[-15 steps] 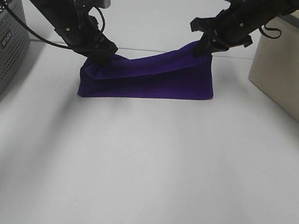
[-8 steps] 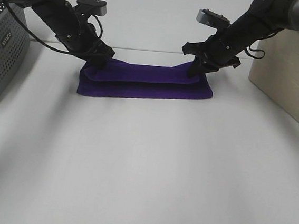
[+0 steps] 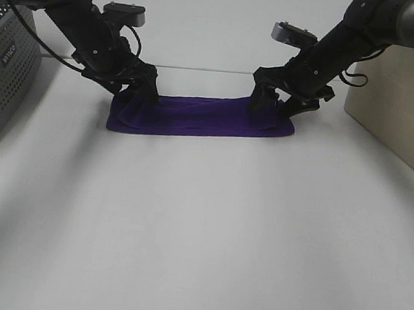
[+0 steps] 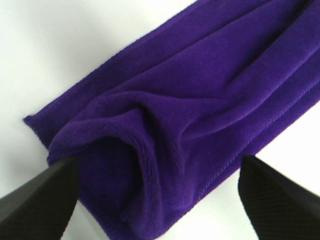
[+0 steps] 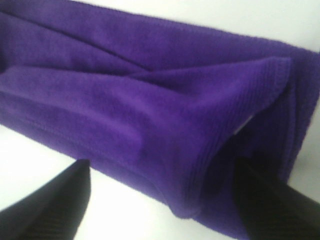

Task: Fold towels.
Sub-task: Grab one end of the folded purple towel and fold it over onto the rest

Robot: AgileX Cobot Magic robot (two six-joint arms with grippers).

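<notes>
The deep purple towel (image 3: 200, 116) lies folded into a long flat strip across the far part of the white table. At its left end my left gripper (image 3: 136, 89) stands open, one finger on either side of the bunched corner. The left wrist view shows the two fingertips (image 4: 40, 200) wide apart around the rumpled towel (image 4: 200, 100), holding nothing. Over the towel's other end my right gripper (image 3: 278, 103) is open as well. Its dark fingertips (image 5: 45, 205) straddle the folded towel edge (image 5: 125, 100) in the right wrist view, where the upper layer bulges up a little.
A grey perforated basket (image 3: 2, 69) stands at the left edge of the table. A beige box (image 3: 403, 100) stands at the right, close behind the right arm. White tabletop (image 3: 199, 235) stretches in front of the towel.
Both grippers lowered the raised towel edge onto the lower layer and opened, letting it go. The towel now lies flatter as a narrow strip.
</notes>
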